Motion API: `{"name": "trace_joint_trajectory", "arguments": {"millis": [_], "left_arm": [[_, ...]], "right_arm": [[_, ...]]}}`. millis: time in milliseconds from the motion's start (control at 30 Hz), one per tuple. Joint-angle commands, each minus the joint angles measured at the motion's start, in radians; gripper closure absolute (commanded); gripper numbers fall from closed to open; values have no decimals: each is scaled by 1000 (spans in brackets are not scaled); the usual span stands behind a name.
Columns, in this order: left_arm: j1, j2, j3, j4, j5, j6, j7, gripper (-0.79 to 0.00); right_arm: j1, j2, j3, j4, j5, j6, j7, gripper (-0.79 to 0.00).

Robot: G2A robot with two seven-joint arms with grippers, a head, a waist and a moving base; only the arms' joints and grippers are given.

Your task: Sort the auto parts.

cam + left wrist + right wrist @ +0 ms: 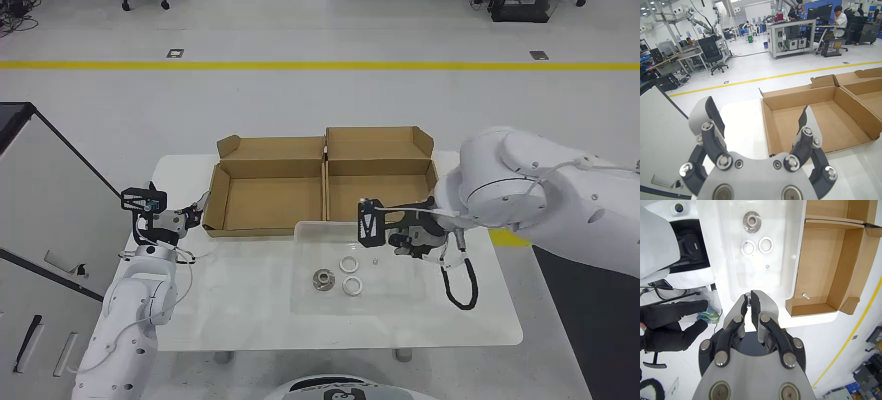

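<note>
So far one bolt (806, 296) lies in the cardboard box (821, 262), and the jaws of the right gripper (749, 298) pinch a second bolt (747, 295) over the tray (757, 279). A flange (752, 221), two rings (748, 247) and a nut (767, 266) are left to sort; the jaws of the left gripper (758, 105) are spread.

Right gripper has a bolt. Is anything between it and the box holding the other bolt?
No loose thing visible. Between the bolt in the right gripper and the cardboard box lie only the rim of the white tray and the box's own side wall. The other bolt lies just inside that wall.
</note>
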Motion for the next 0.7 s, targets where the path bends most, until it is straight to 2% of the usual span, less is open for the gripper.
{"name": "trace_joint_trajectory", "arguments": {"millis": [0,167,333,467,667], "left_arm": [[0,0,0,0,0,0,0,-785],[0,0,0,0,0,0,0,-785],[0,0,0,0,0,0,0,-785],[0,0,0,0,0,0,0,-785],[0,0,0,0,0,0,0,-785]], "right_arm": [[0,0,0,0,0,0,0,0],[-3,0,0,3,-2,3,-7,0],[-63,24,50,127,102,5,-166,0],[-140,67,109,285,314,-91,-283,0],[-281,122,171,412,633,-328,-378,0]]}}
